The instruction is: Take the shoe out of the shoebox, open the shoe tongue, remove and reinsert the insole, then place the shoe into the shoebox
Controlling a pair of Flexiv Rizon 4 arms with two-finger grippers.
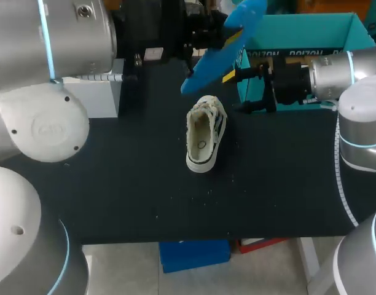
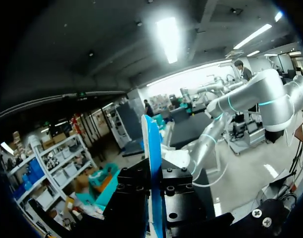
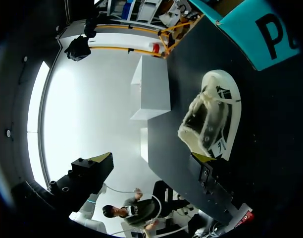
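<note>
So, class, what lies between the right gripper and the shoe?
Nothing: only bare black table between right gripper and shoe, in the head view.

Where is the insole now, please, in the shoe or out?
Out: the left gripper holds the blue insole clear of the shoe.

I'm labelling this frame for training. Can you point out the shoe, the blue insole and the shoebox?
shoe (image 1: 202, 138): head view, on its open inside near the heel.
blue insole (image 1: 214, 60): head view, on the lower half of its blue face.
shoebox (image 1: 305, 31): head view, on its teal inner wall.
</note>
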